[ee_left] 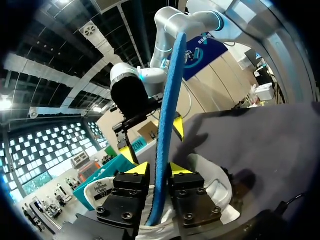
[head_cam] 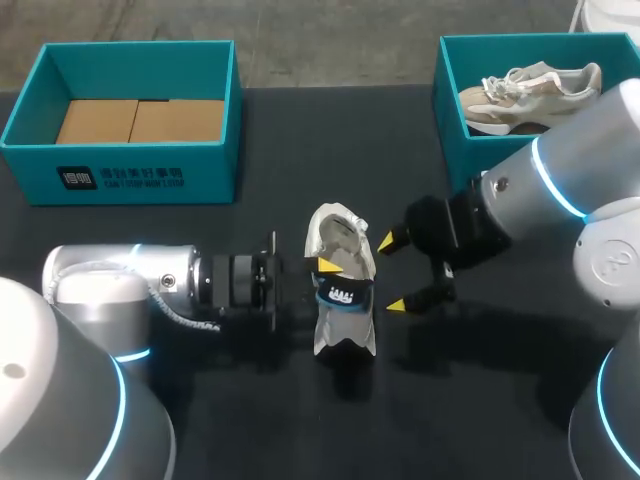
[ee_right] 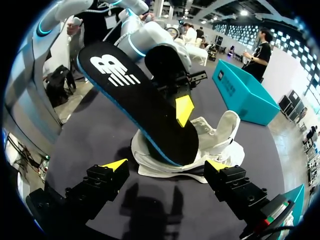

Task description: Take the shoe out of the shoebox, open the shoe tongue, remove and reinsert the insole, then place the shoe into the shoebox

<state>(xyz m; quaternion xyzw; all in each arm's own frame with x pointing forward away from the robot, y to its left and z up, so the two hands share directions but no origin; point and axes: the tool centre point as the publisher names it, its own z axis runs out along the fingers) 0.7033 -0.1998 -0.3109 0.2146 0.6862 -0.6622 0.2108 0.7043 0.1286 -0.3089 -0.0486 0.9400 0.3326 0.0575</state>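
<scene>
Here's the insole [ee_right: 145, 115], black with a blue edge and carrying a big white logo [ee_right: 115, 70] near its raised end. I won't read it out. The left gripper [ee_left: 159, 172] is clamped narrow on it, one yellow tip on each face. The insole's low end dips to the opening of the white shoe [head_cam: 335, 235], and how far in it goes is hidden.

That shoe lies on the dark counter [head_cam: 260, 420]. A small printed tag [ee_left: 101, 189] shows on it beside the left gripper, the lettering too small to make out. The insole and gripper cover the middle of the shoe.

Just beside the shoe, on the right arm's side, the right gripper [head_cam: 392, 272] stands spread wide, holding nothing, with neither tip touching the shoe.

Beyond the shoe on the left arm's side is a teal box [head_cam: 200, 175] with black print on its front wall and flat cardboard [head_cam: 140, 120] inside. Beyond the shoe on the right arm's side is a second teal box [head_cam: 450, 130], partly hidden by the right arm. It holds a beige-and-white sneaker [head_cam: 530, 95] lying on its side.
</scene>
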